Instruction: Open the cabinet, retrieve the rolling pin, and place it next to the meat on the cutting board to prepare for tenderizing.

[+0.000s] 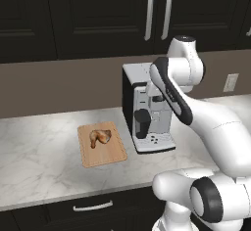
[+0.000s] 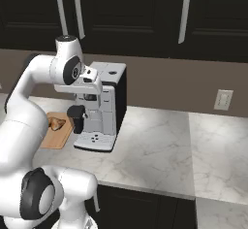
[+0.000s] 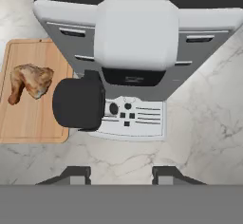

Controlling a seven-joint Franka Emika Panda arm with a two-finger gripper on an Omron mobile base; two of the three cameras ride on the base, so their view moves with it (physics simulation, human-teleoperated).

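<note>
The cabinet (image 1: 98, 14) (image 2: 131, 9) is on the wall above the counter. Both of its dark doors are shut, with their silver bar handles (image 1: 149, 10) side by side. The rolling pin is out of view. The meat (image 1: 99, 137) (image 3: 31, 80) (image 2: 57, 123) lies on the far half of the cutting board (image 1: 105, 155) (image 3: 33, 118) (image 2: 59, 139), left of the coffee machine. My gripper (image 3: 122, 174) hangs in front of the coffee machine and points down at the counter. Its fingertips stand apart, open, with nothing between them.
A white and black coffee machine (image 1: 147, 112) (image 2: 104, 106) (image 3: 135, 42) stands on the marble counter (image 1: 39, 156) right of the board, just beyond my hand. A wall outlet (image 1: 230, 82) (image 2: 223, 99) is at the right. A drawer handle (image 1: 93, 207) is below the counter edge.
</note>
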